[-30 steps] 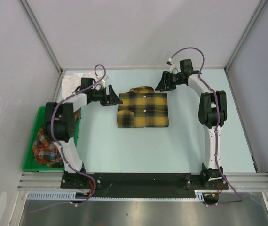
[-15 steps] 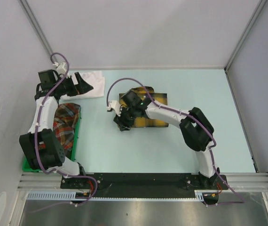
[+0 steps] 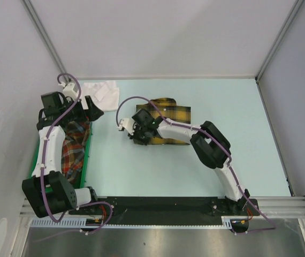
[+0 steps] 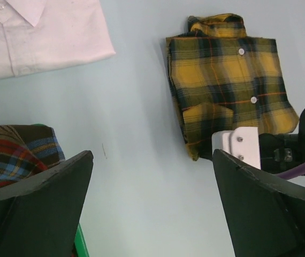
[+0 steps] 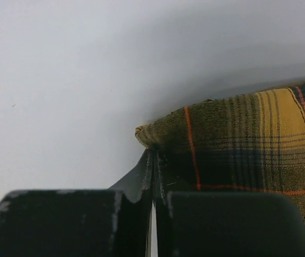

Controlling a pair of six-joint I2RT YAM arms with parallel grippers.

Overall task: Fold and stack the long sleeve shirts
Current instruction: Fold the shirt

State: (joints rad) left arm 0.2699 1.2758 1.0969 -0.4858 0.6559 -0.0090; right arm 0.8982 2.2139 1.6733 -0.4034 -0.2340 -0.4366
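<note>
Handling the yellow plaid shirt should be easy on weight and awkward on shape. It is light, limp cloth, folded into a flat rectangle with collar and buttons up, lying in the middle of the surface. Judge it as something that sags and unfolds the moment you lift one point, so take it at a corner or a doubled edge and drag it low rather than hoist it.

Your right claw sits at the shirt's near-left corner, pressed together. The wrist view shows the hem running down into the seam between the fingers, so it appears to be pinching that corner. One pinch on a folded shirt may catch only one layer, so expect the fold to peel.

Your left claw hangs spread wide and holds nothing. It is over the left part of the surface, between the white shirt at the far-left corner and the red plaid shirt, which lies crumpled in the green bin at the left edge. The white shirt lies flat, well apart from the yellow one.

Most open room is to the right of the yellow shirt and in front of it, though the right arm lies across its near edge. Grey walls close in the far and side edges, and the bin's rim stands just beside the left arm.
</note>
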